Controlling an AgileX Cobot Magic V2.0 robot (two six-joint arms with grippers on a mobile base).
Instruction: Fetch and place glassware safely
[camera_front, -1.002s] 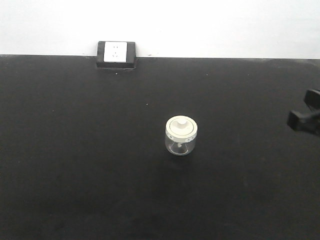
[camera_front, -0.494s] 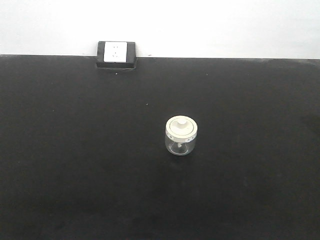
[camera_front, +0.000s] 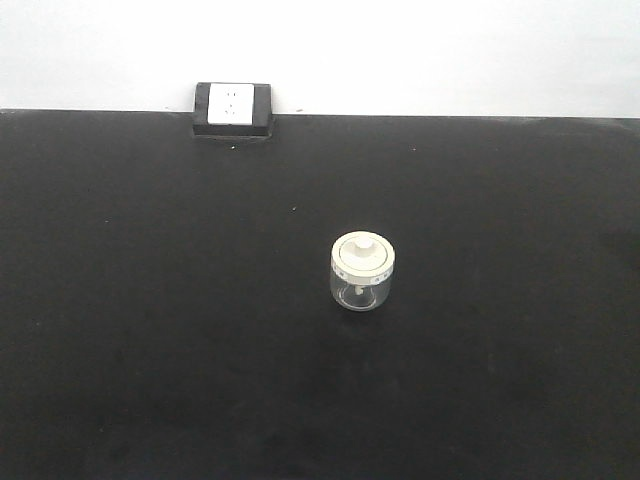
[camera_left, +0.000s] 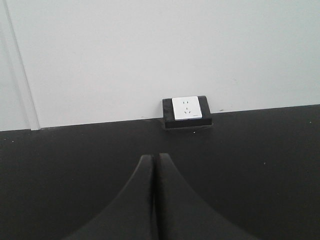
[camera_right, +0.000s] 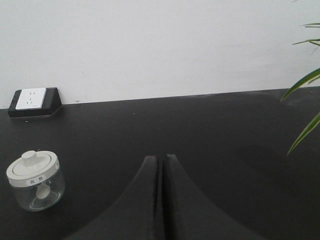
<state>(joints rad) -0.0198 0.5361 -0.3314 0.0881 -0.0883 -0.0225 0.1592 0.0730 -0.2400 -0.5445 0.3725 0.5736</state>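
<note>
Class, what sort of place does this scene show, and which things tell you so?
Probably an indoor test bench: a black tabletop against a plain white wall, a power socket at its back edge, and a lone lidded glass jar.

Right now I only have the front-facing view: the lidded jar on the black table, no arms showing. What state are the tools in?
Observer: The right tool is shut and holds nothing.
Operator: Does its camera see the jar?
Observer: Yes, the jar sits low on the left of the right wrist view, apart from the tool.
Operator: And the left?
Observer: The left tool is shut too, pointing toward the wall socket.
</note>
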